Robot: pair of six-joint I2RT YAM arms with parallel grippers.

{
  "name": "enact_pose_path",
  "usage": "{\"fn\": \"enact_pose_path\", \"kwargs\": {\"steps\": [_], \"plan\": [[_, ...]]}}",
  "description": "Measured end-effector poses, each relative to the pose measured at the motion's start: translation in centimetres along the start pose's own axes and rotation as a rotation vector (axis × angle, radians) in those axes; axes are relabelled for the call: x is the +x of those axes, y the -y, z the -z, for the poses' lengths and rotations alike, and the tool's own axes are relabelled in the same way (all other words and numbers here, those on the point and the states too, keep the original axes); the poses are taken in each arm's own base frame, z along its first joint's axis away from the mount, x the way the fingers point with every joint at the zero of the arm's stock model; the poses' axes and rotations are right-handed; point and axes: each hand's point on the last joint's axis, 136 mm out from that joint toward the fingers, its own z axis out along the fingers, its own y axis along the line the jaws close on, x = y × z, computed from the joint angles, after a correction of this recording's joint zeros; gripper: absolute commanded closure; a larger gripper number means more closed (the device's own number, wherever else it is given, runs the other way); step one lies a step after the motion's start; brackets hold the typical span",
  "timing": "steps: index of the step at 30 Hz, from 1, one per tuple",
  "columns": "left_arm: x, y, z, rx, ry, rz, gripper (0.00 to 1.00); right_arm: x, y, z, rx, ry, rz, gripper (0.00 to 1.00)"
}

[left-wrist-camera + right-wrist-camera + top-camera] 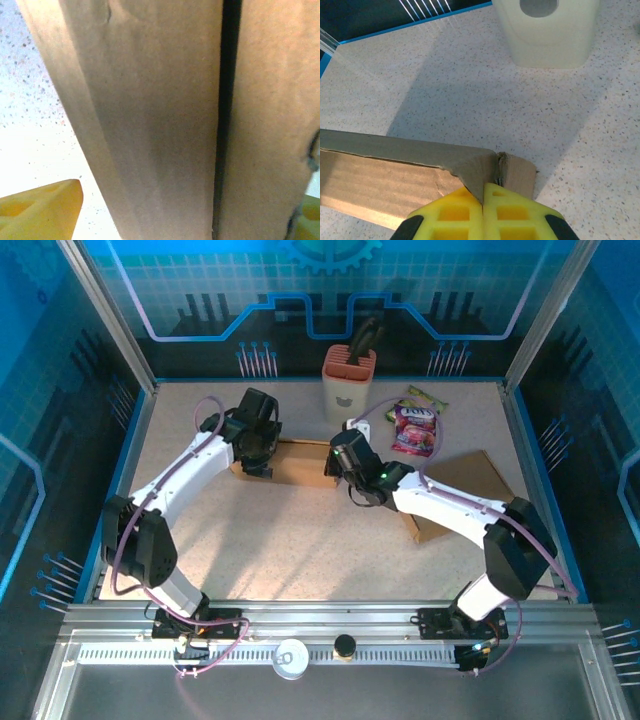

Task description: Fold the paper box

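The brown paper box (pixel 300 465) lies partly folded in the middle of the table between my two grippers. My left gripper (pixel 258 455) stands over its left end. In the left wrist view the cardboard (pixel 150 125) runs between the yellow fingers (pixel 42 210), which are wide apart, and the left one is clear of the cardboard; the gripper (pixel 190 200) is open. My right gripper (pixel 338 462) is at the box's right end. In the right wrist view it (pixel 483 192) is shut on a torn corner flap of the box (pixel 385 175).
A cream holder (pixel 348 380) (pixel 550 30) stands at the back centre. Pink and green snack packets (pixel 415 428) lie to its right. A flat cardboard sheet (pixel 465 490) lies under my right arm. A tape roll (pixel 292 657) sits on the front rail.
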Motion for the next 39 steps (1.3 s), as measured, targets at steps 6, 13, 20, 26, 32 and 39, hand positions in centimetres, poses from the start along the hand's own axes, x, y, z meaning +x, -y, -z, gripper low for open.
{"fn": "enact_pose_path", "kwargs": {"steps": [6, 13, 20, 26, 32, 39], "plan": [[-0.8, 1.1, 2.3, 0.08, -0.016, -0.037, 0.11, -0.9, 0.0, -1.0, -0.001, -0.005, 0.021, 1.0], [-3.2, 1.6, 5.1, 0.191, 0.024, -0.194, 0.25, -1.6, -0.2, -2.1, -0.013, -0.019, 0.057, 1.0], [-9.1, 2.4, 8.6, 0.194, 0.343, -0.728, 0.41, -2.0, -0.4, -2.7, -0.03, -0.035, 0.093, 1.0], [-11.5, 1.3, 7.7, 0.081, 0.506, -1.142, 0.42, -2.0, -0.6, -2.8, -0.04, -0.041, 0.115, 1.0], [-13.6, 2.1, 5.5, -0.02, 0.566, -1.362, 0.35, -1.9, -0.9, -2.9, -0.053, -0.049, 0.126, 1.0], [-16.5, 1.8, 1.5, -0.074, 0.487, -1.411, 0.39, -1.8, -1.1, -3.0, -0.061, -0.055, 0.136, 1.0]]}}
